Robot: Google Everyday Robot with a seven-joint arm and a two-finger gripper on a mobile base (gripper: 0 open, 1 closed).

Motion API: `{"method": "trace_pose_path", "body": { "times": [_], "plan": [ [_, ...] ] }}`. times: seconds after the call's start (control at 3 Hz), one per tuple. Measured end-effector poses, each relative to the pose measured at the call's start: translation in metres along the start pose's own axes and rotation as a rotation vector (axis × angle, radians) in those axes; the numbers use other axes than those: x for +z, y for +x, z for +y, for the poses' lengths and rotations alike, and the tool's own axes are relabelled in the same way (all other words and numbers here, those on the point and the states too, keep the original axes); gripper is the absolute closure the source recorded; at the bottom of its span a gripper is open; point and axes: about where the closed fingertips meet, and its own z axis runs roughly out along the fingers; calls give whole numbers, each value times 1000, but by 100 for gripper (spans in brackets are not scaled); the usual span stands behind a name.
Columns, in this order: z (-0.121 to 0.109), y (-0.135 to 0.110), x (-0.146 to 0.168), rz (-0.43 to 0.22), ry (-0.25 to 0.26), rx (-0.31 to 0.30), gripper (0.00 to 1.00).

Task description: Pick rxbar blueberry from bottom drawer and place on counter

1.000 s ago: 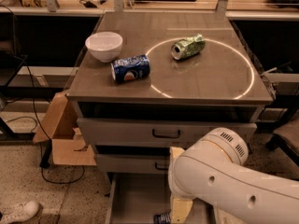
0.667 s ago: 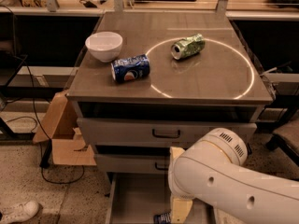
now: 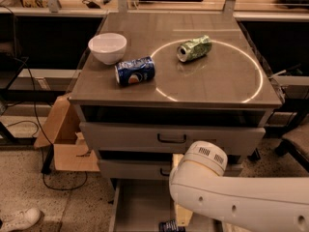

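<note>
Down below the counter's [image 3: 217, 88] front edge our claw [image 3: 182, 215] hangs in the bottom drawer [image 3: 140, 207] beside the rxbar blueberry [image 3: 169, 225]; it is open

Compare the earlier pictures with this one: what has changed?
The arm's white joint has shifted a little left. The hand remains down in the bottom drawer, beside the bar, with no grasp visible. The bar, and the bowl, blue can and green can on the counter, have not moved.
</note>
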Motion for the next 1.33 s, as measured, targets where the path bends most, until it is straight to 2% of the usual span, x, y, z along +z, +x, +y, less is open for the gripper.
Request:
{"method": "trace_pose_path", "body": {
  "times": [0.33, 0.67, 1.0, 1.33],
  "plan": [
    [-2, 10, 23, 42, -10, -29, 0],
    [6, 7, 26, 45, -2, -51, 0],
    [20, 8, 48, 50, -15, -64, 0],
    [38, 18, 103, 91, -65, -81, 0]
  ]
}}
